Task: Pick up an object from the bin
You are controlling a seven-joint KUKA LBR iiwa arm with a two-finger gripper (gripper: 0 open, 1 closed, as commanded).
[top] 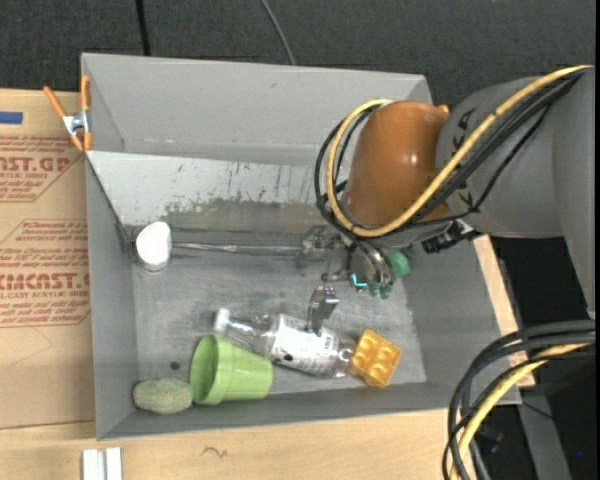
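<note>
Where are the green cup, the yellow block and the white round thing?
green cup (242, 373), camera view, on its side wall.
yellow block (373, 358), camera view, on its bumpy top face.
white round thing (153, 244), camera view, on its top.

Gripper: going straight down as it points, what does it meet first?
Probably the clear bottle with the white label, lying between the green cup and the yellow block; the gripper hangs near its upper edge. Depth is unclear, so it may land on bare bin floor.
</note>
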